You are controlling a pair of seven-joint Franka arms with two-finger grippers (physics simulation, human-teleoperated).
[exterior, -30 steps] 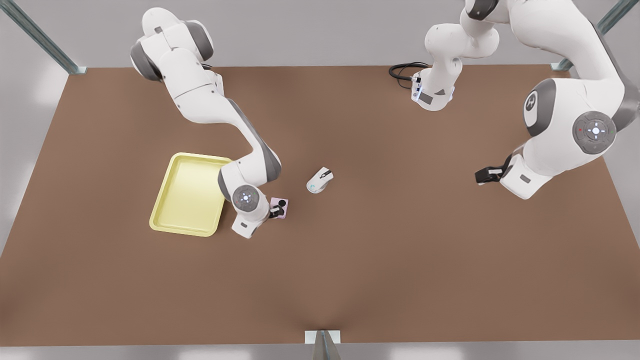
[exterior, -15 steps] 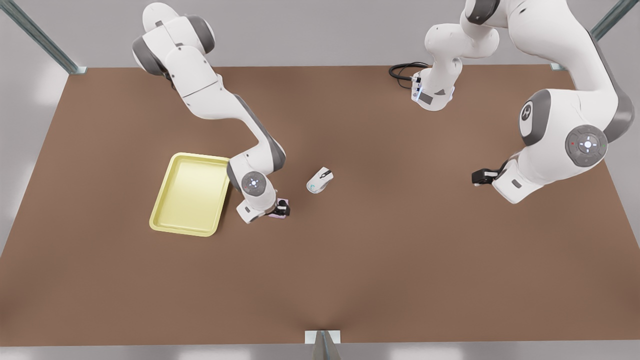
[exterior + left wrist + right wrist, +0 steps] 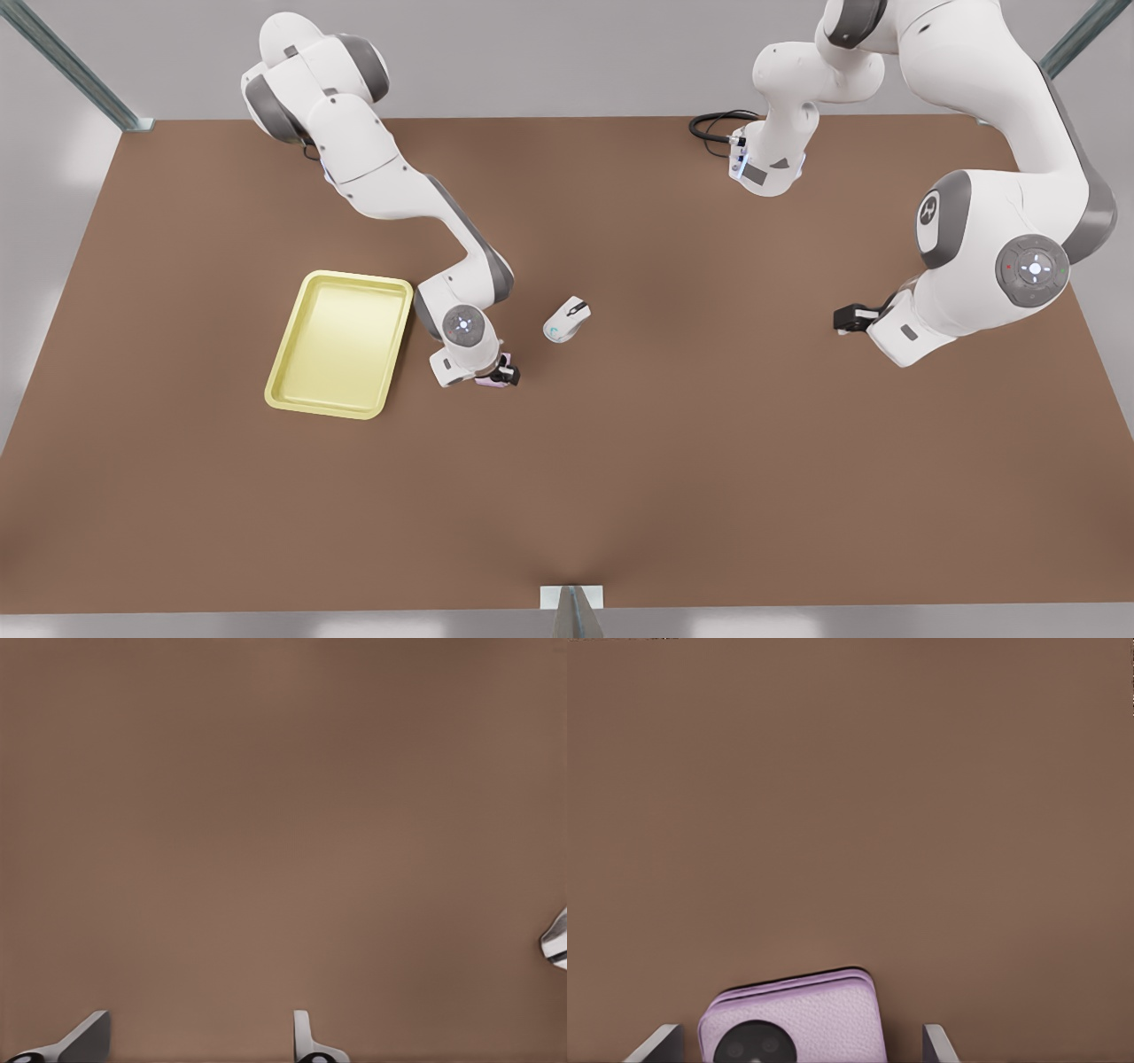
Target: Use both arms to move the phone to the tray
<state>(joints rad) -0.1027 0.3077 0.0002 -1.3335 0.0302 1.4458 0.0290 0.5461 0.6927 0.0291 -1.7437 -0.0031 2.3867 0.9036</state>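
Observation:
The pale pink phone (image 3: 793, 1019) lies flat on the brown table, its black camera circle toward the wrist. My right gripper (image 3: 802, 1041) is open and straddles it, with a finger on each side and small gaps to its edges. In the front view that gripper (image 3: 505, 374) covers most of the phone (image 3: 486, 382), just to the right of the pale yellow tray (image 3: 354, 280). My left gripper (image 3: 846, 317) hovers high over bare table at the front view's right; its fingers (image 3: 89, 1038) stand apart with nothing between them.
A white computer mouse (image 3: 567, 319) lies a short way right of the phone, and its edge shows at the border of the left wrist view (image 3: 556, 943). A black cable (image 3: 713, 124) coils at the table's back edge by an arm base.
The right arm has swung its wrist toward the front view's right, bringing the gripper over the phone, which is now mostly covered. The left arm has shifted slightly leftward.

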